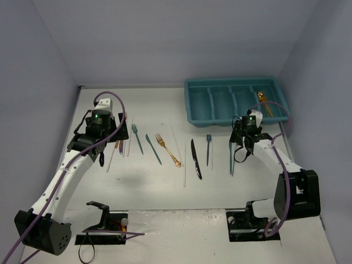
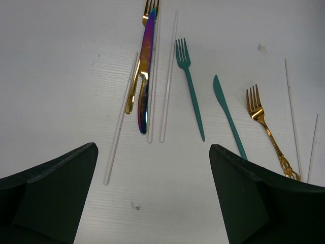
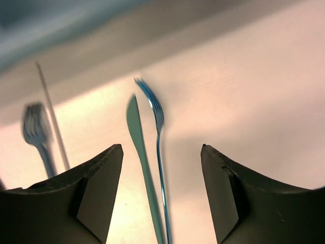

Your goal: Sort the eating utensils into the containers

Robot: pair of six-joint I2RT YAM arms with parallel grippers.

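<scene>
The teal cutlery tray [image 1: 193, 104] stands at the back right, with a gold utensil [image 1: 264, 102] in its rightmost compartment. Utensils lie in a row on the table: an iridescent purple knife [image 2: 145, 76] on a gold utensil [image 2: 135, 86], a teal fork [image 2: 189, 86], a teal knife [image 2: 228, 117], a gold fork [image 2: 264, 127], a black knife [image 1: 196, 158] and clear chopsticks [image 2: 122, 117]. My left gripper [image 2: 152, 193] is open and empty, high above the table. My right gripper [image 3: 161, 193] is open, hovering over a teal knife [image 3: 142, 152] and a blue fork [image 3: 160, 147] lying side by side.
A small teal utensil [image 1: 209, 147] lies between the black knife and my right gripper [image 1: 240, 153]. A long white chopstick [image 1: 185, 165] lies mid-table. The grey walls close in the back and both sides. Black mounts stand at the near edge.
</scene>
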